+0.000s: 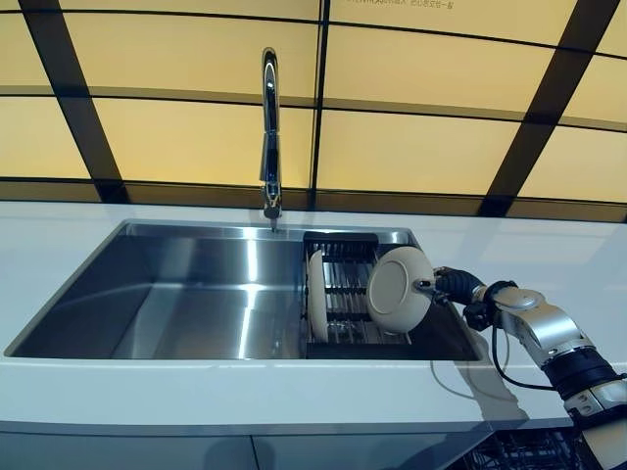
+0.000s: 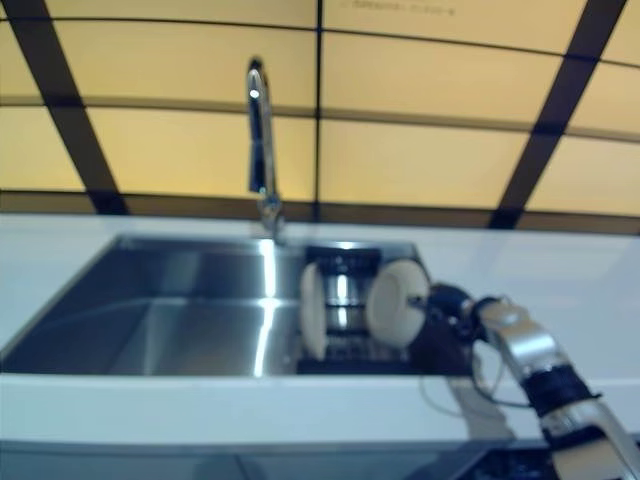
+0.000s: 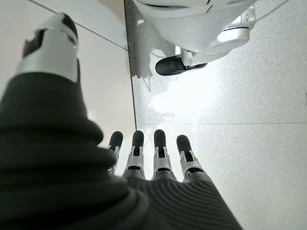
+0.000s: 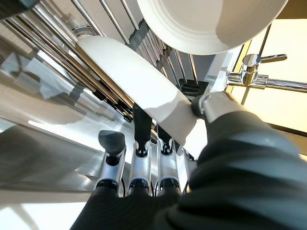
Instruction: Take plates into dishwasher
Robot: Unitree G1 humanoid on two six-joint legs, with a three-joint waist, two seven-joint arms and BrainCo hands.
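My right hand (image 1: 453, 286) pinches rim of round white ceramic plate (image 1: 399, 289), on edge at dark wire rack (image 1: 338, 294), right end of sink; left hand (image 3: 158, 158) idle, fingers straight.

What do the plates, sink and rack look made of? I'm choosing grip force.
Plate in the right hand: looks like glazed ceramic, cream-white and smooth, though it could be melamine. Second plate: the same look. Sink: brushed stainless steel with streaky reflections. Rack: metal bars in a dark frame.
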